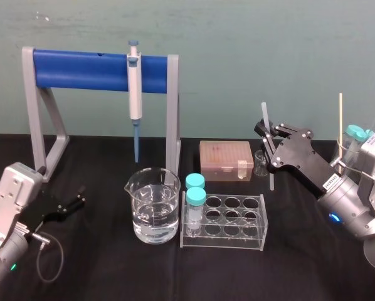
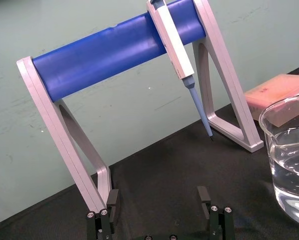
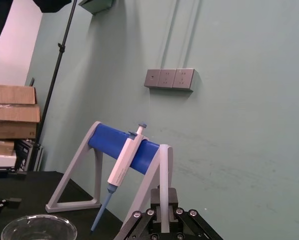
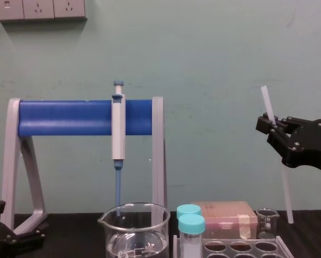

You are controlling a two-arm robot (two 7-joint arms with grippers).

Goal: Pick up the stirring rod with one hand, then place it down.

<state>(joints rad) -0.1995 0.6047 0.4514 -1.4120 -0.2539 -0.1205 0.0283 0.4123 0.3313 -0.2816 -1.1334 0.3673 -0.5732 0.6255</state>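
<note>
Head view: the left gripper (image 1: 79, 196) lies with fingers spread, well apart from the stirring rod (image 1: 271, 175). The right gripper (image 1: 267, 135) clamps it near-upright, most of its length hanging below the fingers, toward the table (image 1: 300, 263).

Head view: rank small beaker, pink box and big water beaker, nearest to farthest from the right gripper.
1. Small beaker, beside the right gripper holding the stirring rod.
2. Pink box, farther left.
3. Big water beaker, front centre, nearer the parked left gripper.
</note>
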